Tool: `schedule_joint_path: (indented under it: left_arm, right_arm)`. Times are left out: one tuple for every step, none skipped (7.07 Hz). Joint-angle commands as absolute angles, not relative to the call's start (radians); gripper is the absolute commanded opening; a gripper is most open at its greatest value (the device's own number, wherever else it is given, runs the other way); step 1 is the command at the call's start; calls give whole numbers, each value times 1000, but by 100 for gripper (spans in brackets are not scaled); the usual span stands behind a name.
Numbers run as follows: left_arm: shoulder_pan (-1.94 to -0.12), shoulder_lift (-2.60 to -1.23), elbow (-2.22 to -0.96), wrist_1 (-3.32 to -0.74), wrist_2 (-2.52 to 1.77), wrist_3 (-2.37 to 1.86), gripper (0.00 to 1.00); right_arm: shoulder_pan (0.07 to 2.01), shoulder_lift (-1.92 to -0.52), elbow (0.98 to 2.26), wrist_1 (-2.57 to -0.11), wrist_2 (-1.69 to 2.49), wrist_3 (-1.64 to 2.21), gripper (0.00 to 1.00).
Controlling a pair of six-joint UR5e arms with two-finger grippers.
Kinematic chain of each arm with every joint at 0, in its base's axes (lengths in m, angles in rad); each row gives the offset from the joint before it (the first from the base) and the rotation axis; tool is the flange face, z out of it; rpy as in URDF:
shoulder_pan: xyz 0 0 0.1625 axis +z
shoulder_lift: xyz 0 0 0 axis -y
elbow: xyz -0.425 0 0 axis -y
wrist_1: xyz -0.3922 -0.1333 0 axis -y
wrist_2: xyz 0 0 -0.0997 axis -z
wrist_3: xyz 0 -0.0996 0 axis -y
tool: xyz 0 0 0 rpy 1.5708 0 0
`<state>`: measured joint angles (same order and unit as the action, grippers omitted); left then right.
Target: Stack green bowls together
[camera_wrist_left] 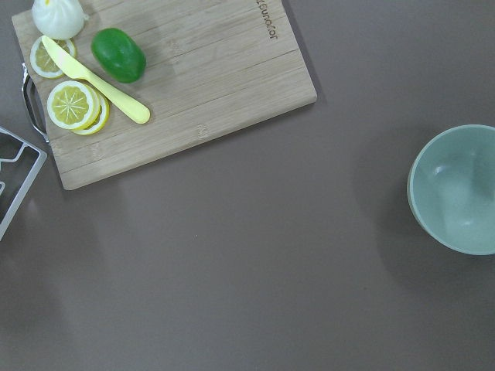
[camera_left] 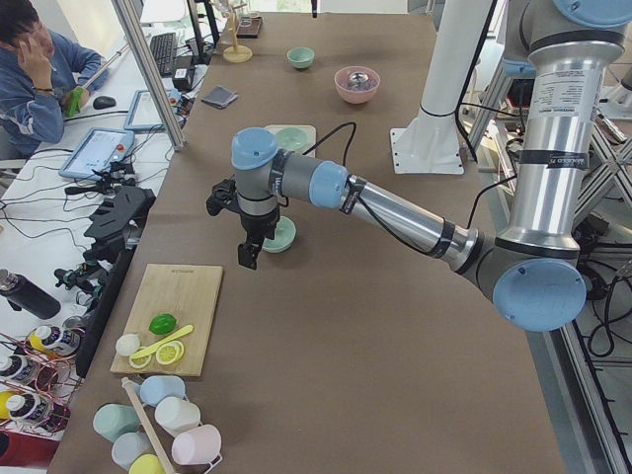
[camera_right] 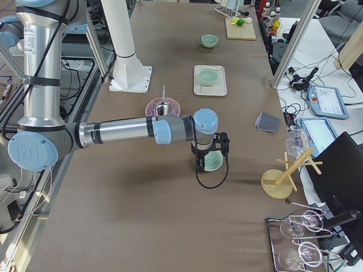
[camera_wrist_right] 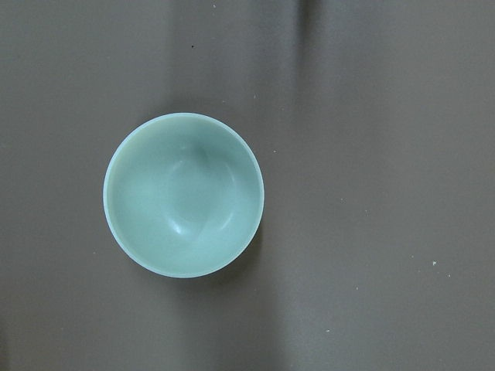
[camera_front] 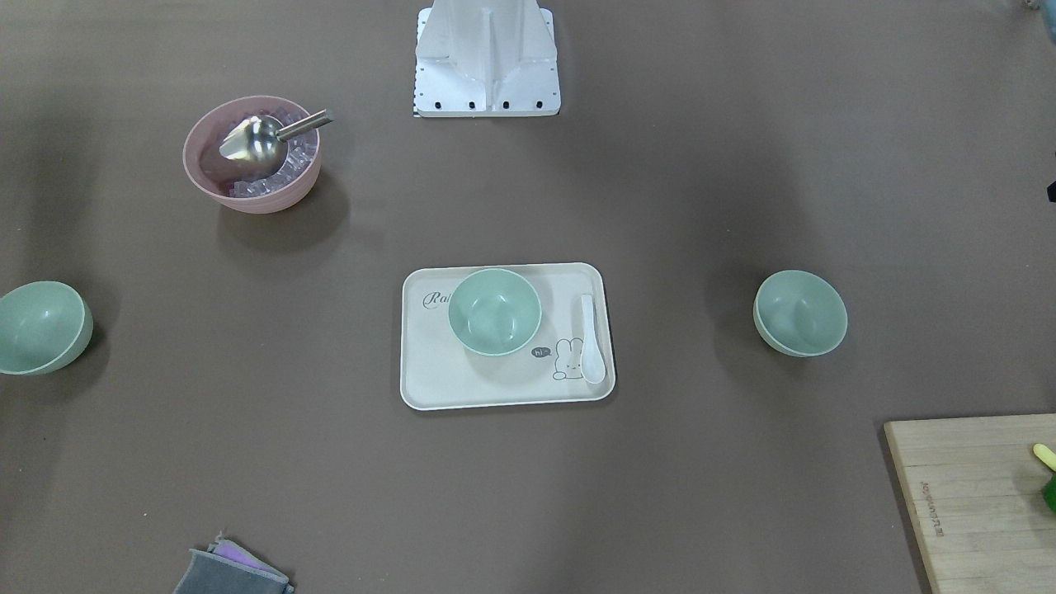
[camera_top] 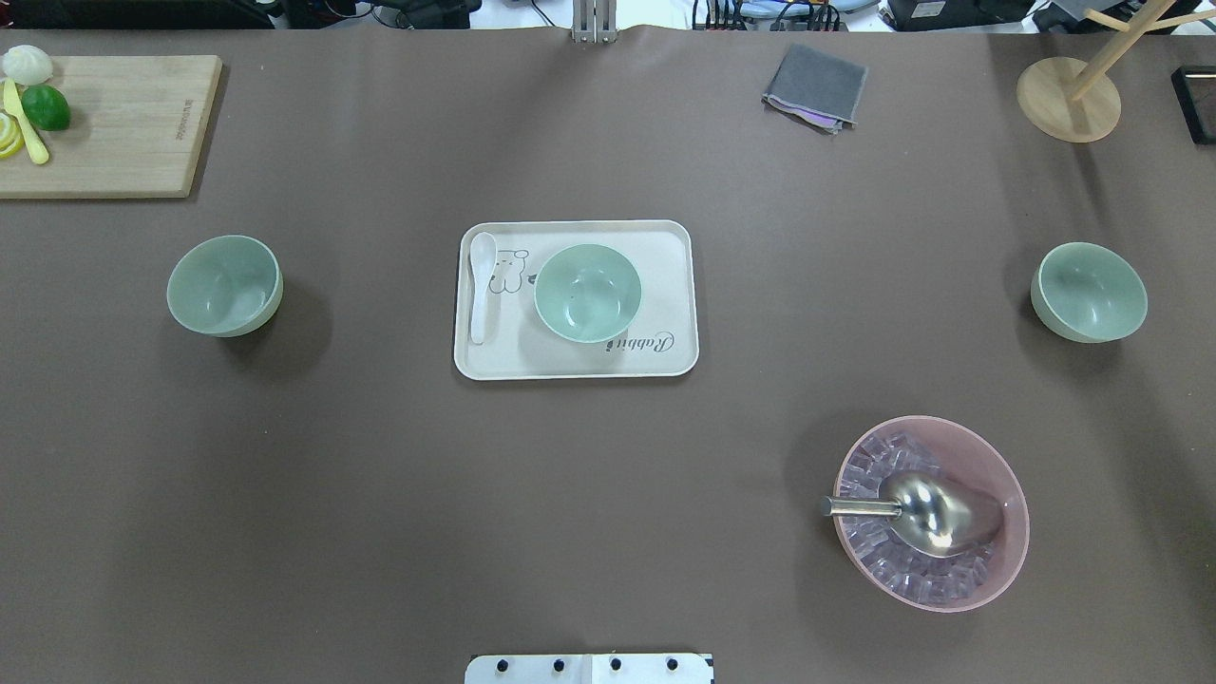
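Three pale green bowls stand upright and apart. One sits on the cream tray at mid table. One is at the left, also in the left wrist view. One is at the right, also centred below the right wrist camera. My left gripper hangs above the table beside the left bowl. My right gripper hangs beside the right bowl. Both show only in the side views, and both are open.
A pink bowl with ice cubes and a metal scoop stands at the near right. A white spoon lies on the tray. A cutting board with lime and lemon is far left. A grey cloth and a wooden stand are at the far side.
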<state>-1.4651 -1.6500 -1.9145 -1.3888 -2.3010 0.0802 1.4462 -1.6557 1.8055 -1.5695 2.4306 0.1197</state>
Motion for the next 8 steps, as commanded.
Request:
schedule_joint_path:
  left_arm:
    - [-1465,-1646,-1924,-1390,-2301,80,98]
    - [-1465,-1647,-1919,-1388,-2301,69,98]
    - [-1465,-1651,-1910,-1390,-2295,63,98]
    - [-1465,-1657,-1907,-1391,-2299,61,98]
    - [-1466,-1648,-1901,-1391,-2301,36,98]
    - [-1466,-1644,-1896,-1391,-2302,-19,98]
    - [-1468,-1641,-1870,-1396,-2304,-8,98]
    - [-1479,-1641,-1858,-1396,-2304,52,98]
  right_arm:
    - [1447,-1654,1805,-1569,2430,118,100]
    - [1447,-1658,1807,-1562,2430,109,100]
    - [1450,-1661,1821,-1560,2419,106,100]
    - [1448,-1660,1833,-1560,2392,106,100]
    - [1450,-1660,1833,-1560,2378,106,100]
    - [1450,-1664,1835,-1560,2328,104,100]
    - [1448,-1667,1836,-1560,2292,103,100]
    - [1448,-1667,1836,-1562,2289,101,100]
